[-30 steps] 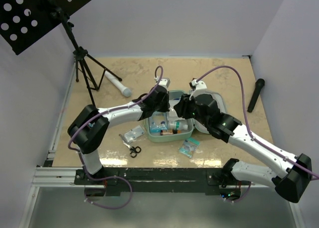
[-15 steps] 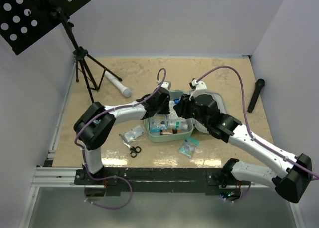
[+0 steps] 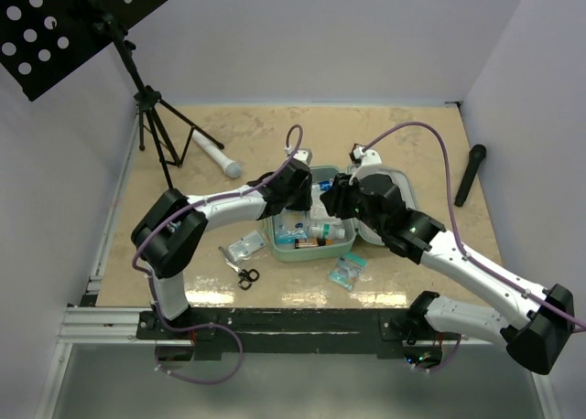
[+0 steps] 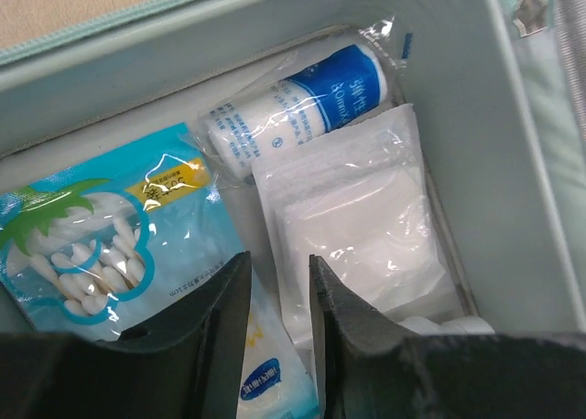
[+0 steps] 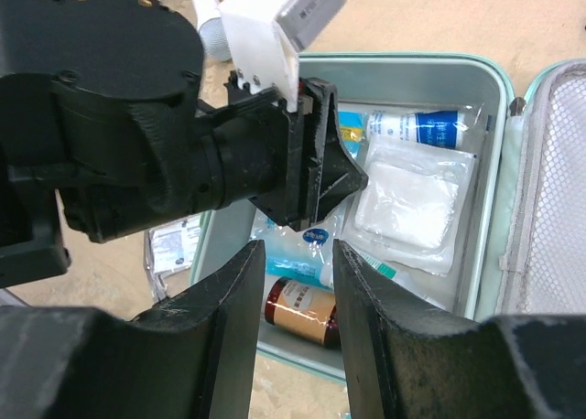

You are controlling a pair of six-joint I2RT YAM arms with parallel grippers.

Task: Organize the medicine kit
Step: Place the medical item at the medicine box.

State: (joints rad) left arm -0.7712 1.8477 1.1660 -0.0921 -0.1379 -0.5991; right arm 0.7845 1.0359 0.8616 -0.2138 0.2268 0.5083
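Left end effector (image 4: 277, 274), parted, hovers over medicine kit (image 4: 462, 90) containing gauze (image 4: 366, 227), swabs (image 4: 92, 245).

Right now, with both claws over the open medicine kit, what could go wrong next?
1. Collision: the left claw sits right in front of the right claw, both over the medicine kit.
2. Snagging: the left claw's open jaws hang close above the cotton swab packet and gauze packet, so lifting might drag one out.

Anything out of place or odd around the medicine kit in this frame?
Yes. The medicine kit lies open, yet the left packet, the front packet and what look like small scissors lie loose on the table beside it. Nothing looks spilled or damaged.
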